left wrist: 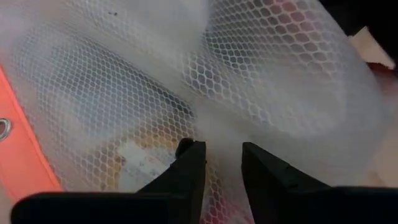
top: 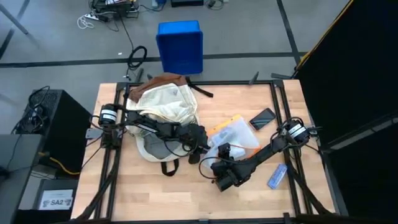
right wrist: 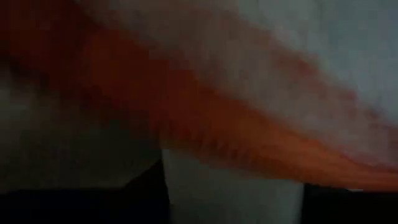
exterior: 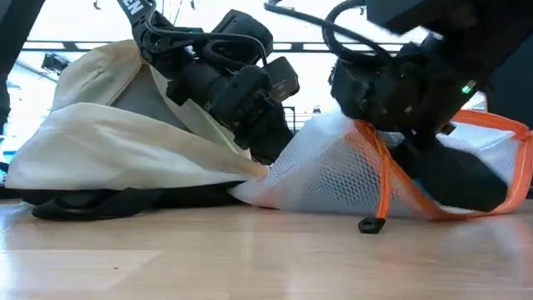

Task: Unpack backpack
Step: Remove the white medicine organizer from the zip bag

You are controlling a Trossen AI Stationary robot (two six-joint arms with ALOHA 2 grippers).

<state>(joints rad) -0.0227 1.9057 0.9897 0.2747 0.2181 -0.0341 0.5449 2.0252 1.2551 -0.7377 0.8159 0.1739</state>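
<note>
Backpack [top: 163,102] fabric, cream-white with a brown base, lies flat on the left half of the wooden table [top: 155,193]. From above we see its long axis running from the table's far edge toward the near edge, brown base at the far end and a dark strap loop [top: 168,167] at the near end. Just beside it, near the table's middle, lies a clear mesh pouch [top: 233,135] with orange edging. We see pale and yellowish shapes through its netting, but we cannot tell what they are. A dark phone [top: 262,118] lies beyond the pouch, and a blue-and-white packet [top: 277,176] sits near the right arm's base.

The left gripper [left wrist: 217,163] is at the pouch. Only its wrist view shows the fingers slightly parted with mesh bunched between them; whether they truly pinch it we cannot tell. The right gripper [top: 222,178] hangs at the pouch's near side. Its wrist view is filled with blurred orange and white, so we cannot tell how its jaws stand.

The low view alone shows a small dark zip pull [exterior: 371,224] resting on the tabletop. The overhead view alone shows a blue bin [top: 180,46] on the floor.
</note>
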